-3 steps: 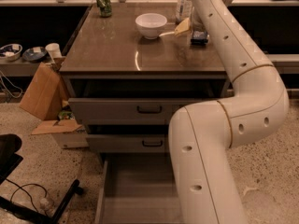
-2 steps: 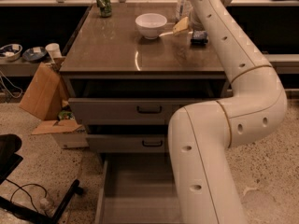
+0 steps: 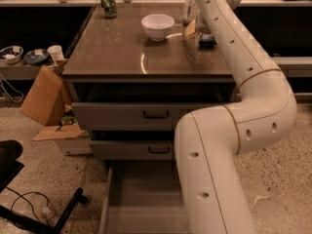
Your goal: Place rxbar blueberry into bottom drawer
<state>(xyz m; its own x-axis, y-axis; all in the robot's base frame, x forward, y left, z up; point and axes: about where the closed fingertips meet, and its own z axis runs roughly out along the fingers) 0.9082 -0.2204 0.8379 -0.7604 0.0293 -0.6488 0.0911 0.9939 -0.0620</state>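
A cardboard box (image 3: 43, 95) leans at the cabinet's left. On the tabletop (image 3: 117, 52) a green can (image 3: 108, 1) stands at the far-left edge, and a white bowl (image 3: 157, 26) sits near the middle of the back. Right of it are the pincer's tan finger (image 3: 190, 29) and a bottle (image 3: 189, 4). The pincer (image 3: 204, 33) is down at the far-right corner, over the bar (image 3: 207, 42), which lies on the tabletop. The pincer is mostly open; I cannot tell whether it is closing. Below, the bottom drawer (image 3: 141, 199) is pulled open, with the arm (image 3: 219, 145) in front of its right side.
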